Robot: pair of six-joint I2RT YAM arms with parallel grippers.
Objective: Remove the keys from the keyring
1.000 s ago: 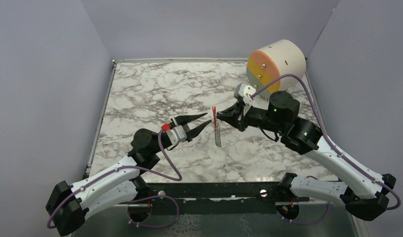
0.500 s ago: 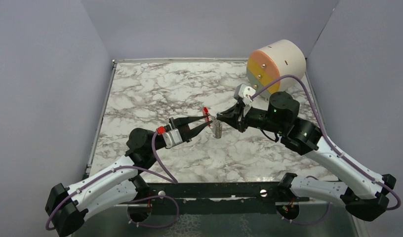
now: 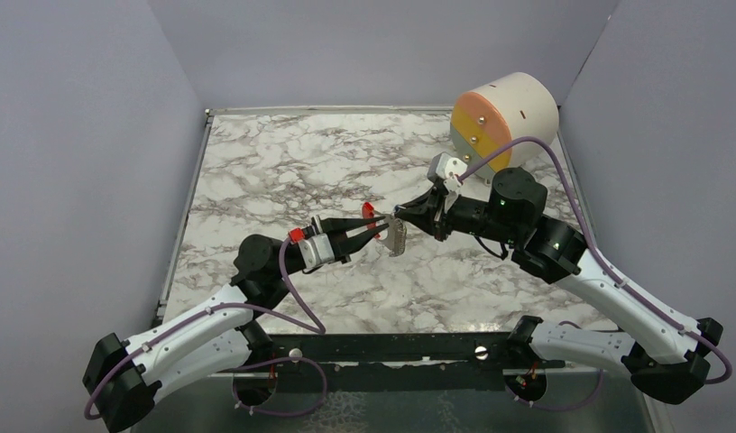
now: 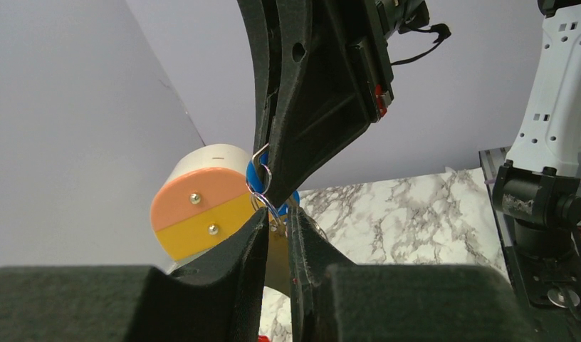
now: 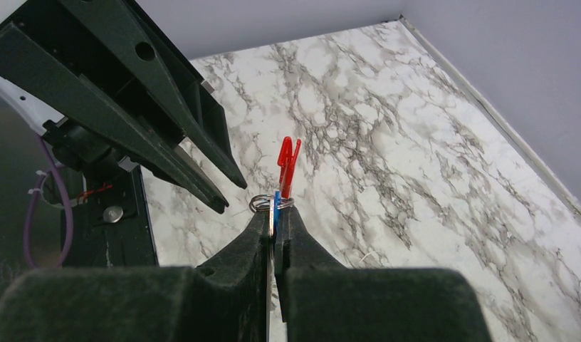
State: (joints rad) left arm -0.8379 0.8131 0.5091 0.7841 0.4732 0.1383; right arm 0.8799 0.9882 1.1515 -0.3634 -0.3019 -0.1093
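The keys [image 3: 396,237] hang as a small silvery bunch in mid-air over the marble table, between both grippers. My right gripper [image 3: 397,215] is shut on the blue-headed key [image 5: 277,201] and a flat silvery key beside it. The red keyring [image 3: 369,212] stands up just past those fingertips and shows edge-on in the right wrist view [image 5: 288,162], with a small wire ring [image 5: 262,204] below it. My left gripper [image 3: 382,230] comes in from the left and is still a little open at the keys. The blue key head [image 4: 253,177] sits just above the left fingertips.
A round drawer unit [image 3: 504,117] with an orange and yellow face stands at the back right of the marble table [image 3: 274,162]; it also shows in the left wrist view [image 4: 202,214]. Grey walls enclose the table on three sides. A black rail runs along the near edge.
My left gripper, open wider a second ago, has closed partway at the keys. The red keyring has tipped left and the bunch has swung up sideways.
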